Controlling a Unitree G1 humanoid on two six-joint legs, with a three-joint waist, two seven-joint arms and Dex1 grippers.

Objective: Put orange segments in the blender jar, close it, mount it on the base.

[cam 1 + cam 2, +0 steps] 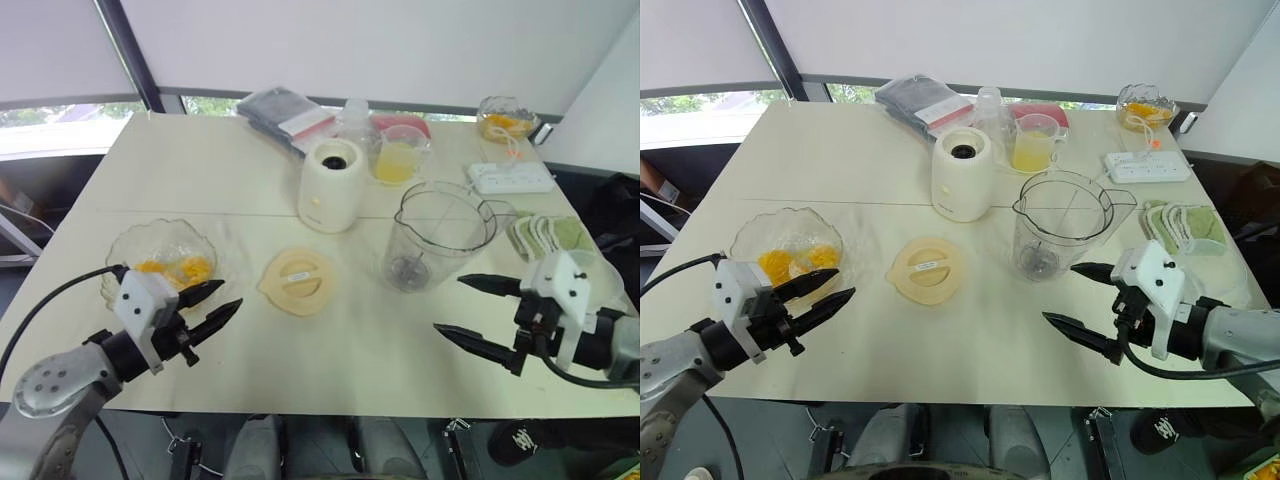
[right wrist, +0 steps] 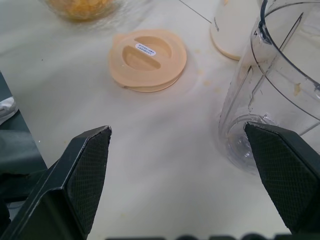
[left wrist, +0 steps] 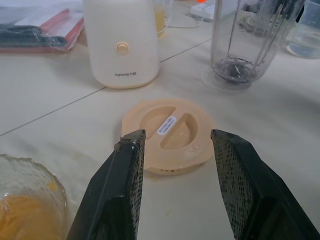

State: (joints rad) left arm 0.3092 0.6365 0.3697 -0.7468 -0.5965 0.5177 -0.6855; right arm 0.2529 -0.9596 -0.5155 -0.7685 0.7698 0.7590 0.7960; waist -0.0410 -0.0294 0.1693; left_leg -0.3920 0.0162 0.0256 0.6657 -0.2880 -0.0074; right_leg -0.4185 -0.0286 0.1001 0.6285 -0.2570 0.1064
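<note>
Tool [image 1: 210,308] beside bowl [image 1: 125,248] holding orange segments [image 1: 180,268]; blender jar [image 1: 440,235] empty.

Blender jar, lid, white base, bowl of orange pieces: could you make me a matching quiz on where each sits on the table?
Things:
1. blender jar
2. lid
3. base
4. glass bowl with orange segments

Places:
A. flat on the table, middle, in front of the base
B. just ahead of the left pincer
C. upright, empty, ahead of the right pincer
D. beside the cup of yellow juice

Pairs: 1-C, 2-A, 3-D, 4-B
</note>
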